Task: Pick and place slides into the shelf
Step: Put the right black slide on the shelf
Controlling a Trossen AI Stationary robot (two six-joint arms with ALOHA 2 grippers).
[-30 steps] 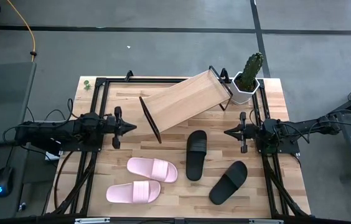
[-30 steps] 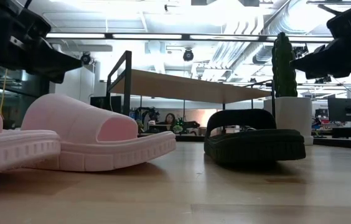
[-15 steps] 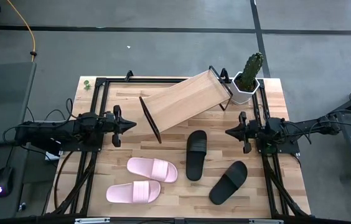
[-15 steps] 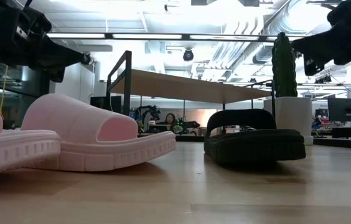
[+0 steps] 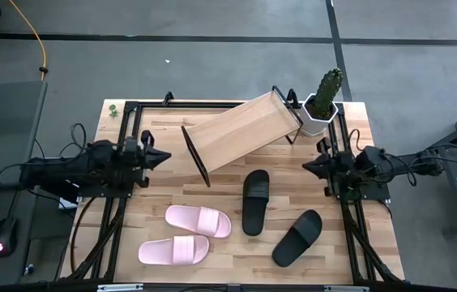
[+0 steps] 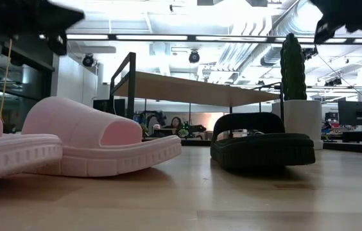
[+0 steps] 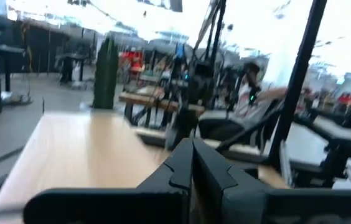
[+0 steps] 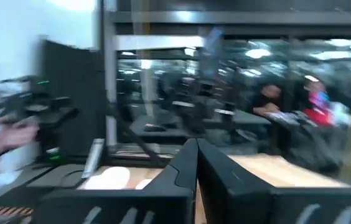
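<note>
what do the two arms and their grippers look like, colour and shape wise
Both arms are matte black and chunky, built from blocky jointed segments, with loose black cables looping off them near the table's side rails. The left gripper and right gripper each taper to a narrow dark point, two slim angular jaws pressed together. White markings are visible on the right gripper.

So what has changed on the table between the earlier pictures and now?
Both arms pulled back toward the table's sides: the left gripper moved left and slightly toward the shelf, the right gripper moved right. Both are shut and empty. The pink slides, black slides and cactus pot stayed where they were.
</note>
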